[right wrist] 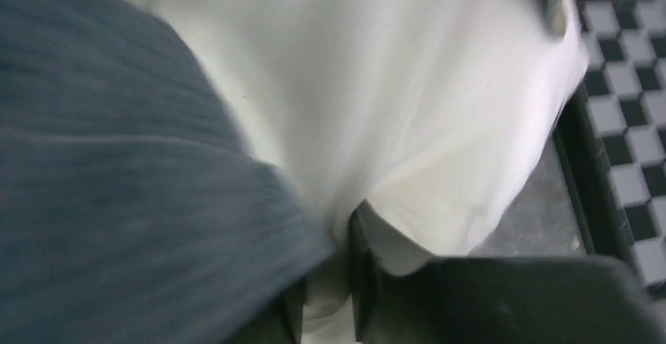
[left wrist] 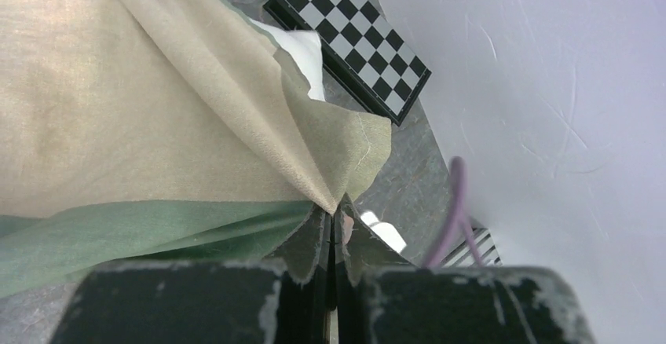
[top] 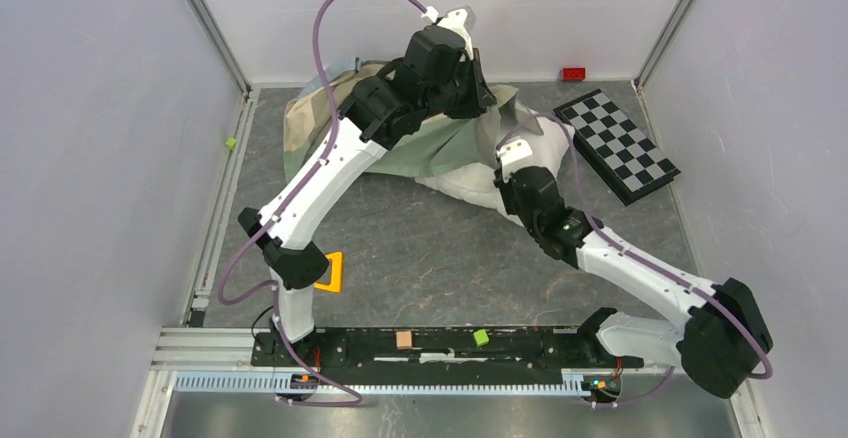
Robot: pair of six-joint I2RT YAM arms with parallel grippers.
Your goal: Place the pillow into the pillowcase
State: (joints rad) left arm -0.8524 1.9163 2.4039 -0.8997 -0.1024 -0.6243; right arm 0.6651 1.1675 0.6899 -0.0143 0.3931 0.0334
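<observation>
Left arm point(top: 310, 183) reaches to the far middle of the desk point(top: 430, 248). Left jaws are pressed together on a pinch of the pillowcase point(left wrist: 157, 124) edge, right at the seam where the beige and green panels meet. The cloth is pulled up into a peak at the jaws, beige side facing the left wrist camera and the green panel below it.

From the top camera, the pillowcase lies bunched at the far left-centre of the desk, partly under the left arm's wrist.

The pillow point(top: 465, 186) lies on the desk just right of and in front of the pillowcase. One end is tucked under the green cloth and the other corner sits just beside the checkered board point(top: 617, 145).

Right arm point(top: 640, 268) comes in from the right. Right jaws are pinching a fold of white pillow fabric, which bunches into creases at the grip.

The right wrist view is blurred. I can't tell what the dark grey streaked mass on its left is.

Also on the desk:
- red block point(top: 573, 74) by the back wall
- small green cube point(top: 230, 142) at the left edge
- orange square frame point(top: 330, 271) near the left arm base

A tan block point(top: 404, 339) and a green block point(top: 480, 337) sit on the base rail.
</observation>
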